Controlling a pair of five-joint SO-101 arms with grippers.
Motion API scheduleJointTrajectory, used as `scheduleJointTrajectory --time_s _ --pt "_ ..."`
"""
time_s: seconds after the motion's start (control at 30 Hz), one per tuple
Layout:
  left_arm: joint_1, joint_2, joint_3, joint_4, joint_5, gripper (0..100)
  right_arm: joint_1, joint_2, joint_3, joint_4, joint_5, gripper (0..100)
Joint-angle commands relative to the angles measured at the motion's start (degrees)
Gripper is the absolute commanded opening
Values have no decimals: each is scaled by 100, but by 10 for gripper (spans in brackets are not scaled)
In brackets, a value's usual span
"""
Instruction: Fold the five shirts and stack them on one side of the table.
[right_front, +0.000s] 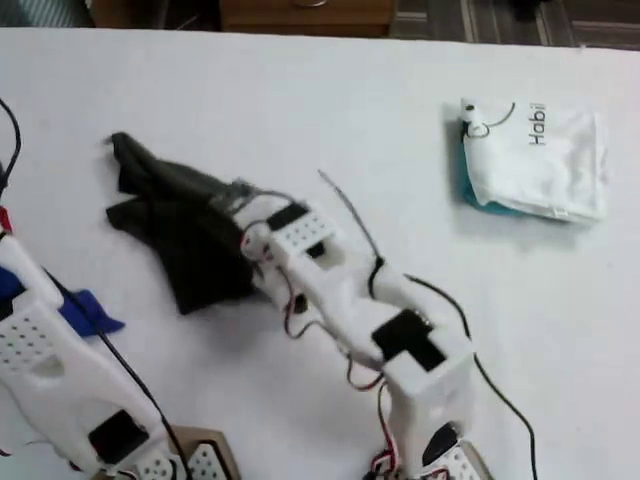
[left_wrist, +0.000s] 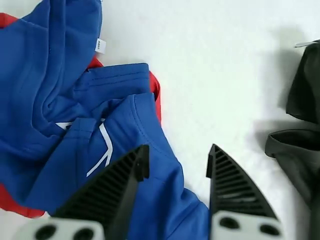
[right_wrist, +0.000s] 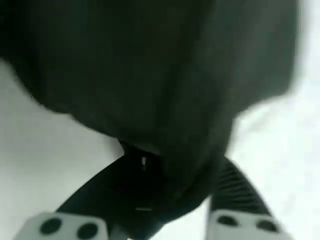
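Observation:
A crumpled black shirt (right_front: 180, 235) lies left of the table's middle. My right gripper (right_front: 240, 205) is at its near right edge. In the right wrist view the black shirt (right_wrist: 160, 75) hangs bunched between the jaws, and the right gripper (right_wrist: 172, 167) is still open around it. A blue shirt (left_wrist: 75, 115) lies rumpled on a red one (left_wrist: 156, 90). My left gripper (left_wrist: 175, 162) hovers open just over the blue shirt's edge, holding nothing. A corner of the blue shirt (right_front: 88, 312) pokes out beside the left arm (right_front: 45, 350).
A folded white shirt (right_front: 545, 155) rests on a folded teal one (right_front: 470, 185) at the far right of the white table (right_front: 400, 110). The black shirt's edge (left_wrist: 300, 130) lies close to the left gripper. Cables trail from the right arm (right_front: 370, 310).

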Motion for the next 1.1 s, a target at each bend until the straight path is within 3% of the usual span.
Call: scheduleJointTrajectory --time_s 0.0,0.1,0.33,0.5,0.57,0.8,1.07 --pt "-53 -448 -251 62 -62 211 743 -22 -598 426 -26 32" --pt "-35 -448 -251 62 -53 211 1446 -268 -1327 796 149 21" --pt "-26 -448 -224 70 -53 211 2615 -549 -3552 1393 1609 19" --pt "-35 -457 -215 79 -53 211 3178 -435 -4413 1033 1846 21" --pt "-44 -457 -207 79 -53 211 3257 -242 -4501 875 1846 39" --pt "-62 -457 -207 88 -53 211 3301 127 -4545 1165 1327 330" --pt "-44 -466 -251 105 -26 211 2457 -295 -4545 2730 1266 325"
